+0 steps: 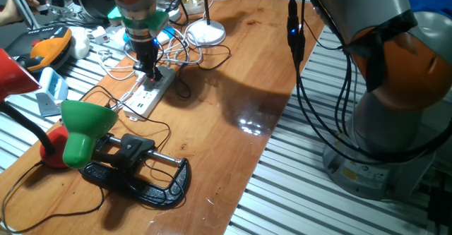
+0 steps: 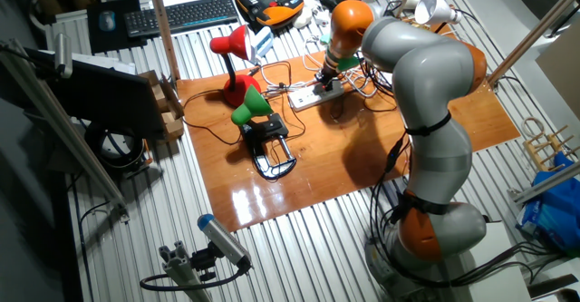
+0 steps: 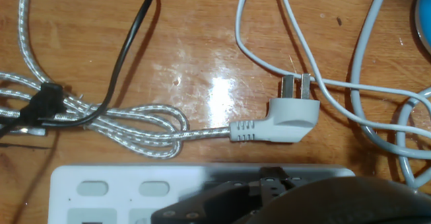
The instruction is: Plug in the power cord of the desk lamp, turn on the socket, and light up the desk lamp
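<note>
Hand view puts my gripper (image 3: 269, 200) low at the bottom edge, a dark blur pressed close over the socket (image 3: 135, 190); I cannot tell whether my fingers are apart, together or clamped on something, since neither fixed view shows the tips clearly either. From one fixed view I hang straight down over the far end of the white strip (image 1: 150, 92), touching it or just above it, I cannot tell which. Something small and dark sits right under my fingers there, possibly the plug of the power cord (image 1: 185, 65), but it is too small to be sure. The thin black cord loops loosely on the wood just beside the strip and runs toward the desk lamp (image 1: 205, 32), whose flat white base stands near the strip's far end, stem upright.

Just beyond the strip lies a grey plug (image 3: 286, 116) on a silver braided cable (image 3: 135, 126), pins up and unplugged, with white cables (image 3: 350, 83) crossing it.

I judge the cord limp and light, no use to hold; the plug body is the stiff part to pinch, by its flat sides. The strip looks light and may slide on the glossy table (image 1: 233, 122) under a push
</note>
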### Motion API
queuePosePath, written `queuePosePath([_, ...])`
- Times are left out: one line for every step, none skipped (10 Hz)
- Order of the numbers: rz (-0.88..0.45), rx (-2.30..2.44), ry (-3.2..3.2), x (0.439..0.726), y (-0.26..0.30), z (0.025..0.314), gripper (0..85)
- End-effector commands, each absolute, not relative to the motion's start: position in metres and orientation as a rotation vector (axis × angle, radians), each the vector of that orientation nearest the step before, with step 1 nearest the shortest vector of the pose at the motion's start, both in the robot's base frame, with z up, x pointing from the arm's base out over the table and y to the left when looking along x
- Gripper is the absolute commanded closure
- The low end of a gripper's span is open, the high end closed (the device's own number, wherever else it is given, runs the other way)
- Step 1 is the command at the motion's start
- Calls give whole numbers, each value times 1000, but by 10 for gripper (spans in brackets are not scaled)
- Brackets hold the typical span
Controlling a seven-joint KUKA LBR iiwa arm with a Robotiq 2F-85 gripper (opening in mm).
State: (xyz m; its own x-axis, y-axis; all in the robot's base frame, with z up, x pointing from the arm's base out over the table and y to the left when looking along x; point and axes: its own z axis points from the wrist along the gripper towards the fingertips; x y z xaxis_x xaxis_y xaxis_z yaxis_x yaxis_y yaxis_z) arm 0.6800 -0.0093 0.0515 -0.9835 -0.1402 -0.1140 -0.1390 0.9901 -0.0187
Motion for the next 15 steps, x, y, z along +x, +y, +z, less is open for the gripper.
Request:
queuePosePath([-30, -213, 3021, 679, -9, 54, 850])
queuePosePath([-39, -211, 3025, 680, -10, 59, 850])
queuePosePath([-38, -205, 3031, 680, -10, 65, 850])
queuePosePath([-52, -201, 3033, 681, -10, 70, 850])
queuePosePath([-35, -188, 3030, 683, -11, 72, 850])
queuePosePath([-19, -178, 3028, 687, -10, 77, 850])
queuePosePath([-16, -164, 3027, 689, -10, 86, 850])
queuePosePath([-15, -143, 3017, 689, -10, 94, 850])
queuePosePath([-12, -128, 3013, 690, -10, 102, 850])
queuePosePath([-16, -119, 3013, 691, -12, 111, 850])
queuePosePath([-23, -111, 3014, 691, -14, 121, 850])
queuePosePath([-36, -107, 3019, 691, -17, 136, 850])
queuePosePath([-57, -106, 3019, 689, -18, 145, 850])
queuePosePath([-61, -104, 3020, 686, -21, 154, 850])
queuePosePath([-79, -96, 3023, 683, -25, 164, 850])
